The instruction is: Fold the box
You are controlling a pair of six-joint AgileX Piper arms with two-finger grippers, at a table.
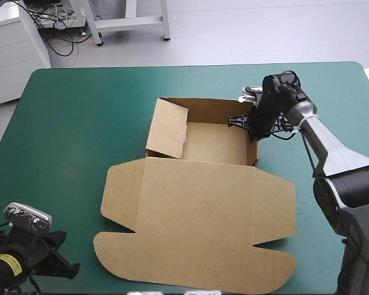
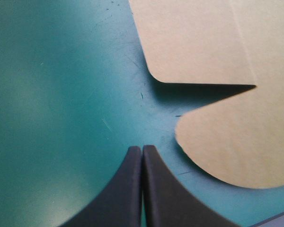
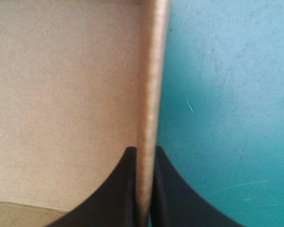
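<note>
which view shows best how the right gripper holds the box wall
The right wrist view: the right gripper is shut on the box's raised wall, the board's edge between its fingers. The high view shows it at that wall, the contact unclear. The left wrist view shows only flat lid flaps.

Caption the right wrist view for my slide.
The right end effector shut on a raised wall of the brown box, teal-green cover beside it.

box (image 1: 197, 203) on table (image 1: 74, 123) centre | right jaws — astride its right wall | left jaws — near-left corner, shut
</note>
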